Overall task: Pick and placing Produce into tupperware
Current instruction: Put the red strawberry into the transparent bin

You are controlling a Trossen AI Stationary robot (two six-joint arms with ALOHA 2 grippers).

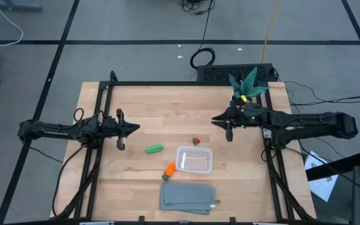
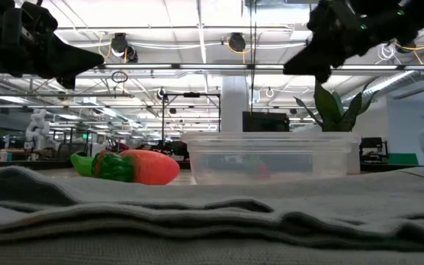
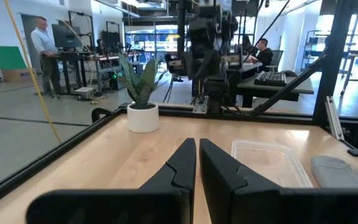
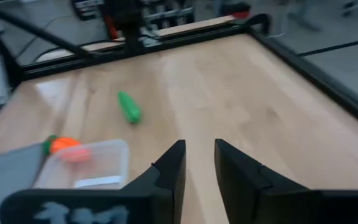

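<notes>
Both pairs of dark fingers hold nothing: the left gripper (image 1: 136,128) is pressed nearly together, while the right gripper (image 1: 215,120) stands slightly parted with a narrow gap, each raised above the light wooden table (image 1: 149,106).

The small clear plastic rectangular tupperware (image 1: 194,159) sits toward the table's near edge. The high view shows it empty, with the small red berry with green (image 1: 196,142) just beyond it, the orange carrot with green top (image 1: 169,170) at its corner, and the elongated green pod (image 1: 154,149) lying apart toward the left arm. The low view hides these gaps, stacking carrot and pod together beside the container behind the folded grey cloth (image 1: 188,197). A spiky green plant in a white pot (image 3: 142,106) stands near the right arm. Beyond lie desks and people.
</notes>
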